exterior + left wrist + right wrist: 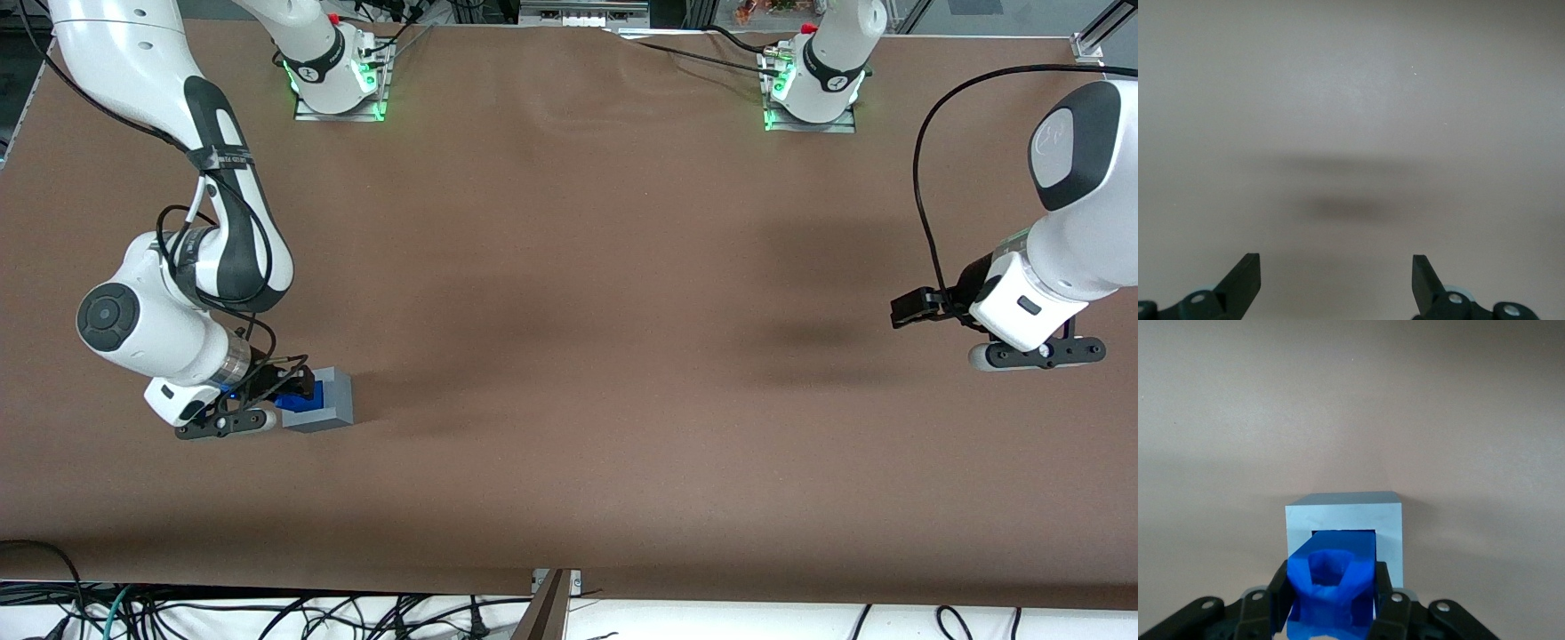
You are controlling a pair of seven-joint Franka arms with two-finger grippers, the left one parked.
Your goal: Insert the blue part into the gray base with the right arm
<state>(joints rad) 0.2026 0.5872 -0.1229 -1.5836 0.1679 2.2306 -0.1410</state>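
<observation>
At the working arm's end of the table, gripper (1331, 603) fingers clamp the blue part (1331, 583) — inserted in the gray base (1388, 520) recess.

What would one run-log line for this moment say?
phase: insertion | gripper: shut on blue part | blue part: in gray base recess | location: working arm's end of table

We see a smooth plastic blue part (1331, 587), a matt gray base (1345, 517), held above by the black gripper (1331, 603), and dull brown table (622, 356).
</observation>
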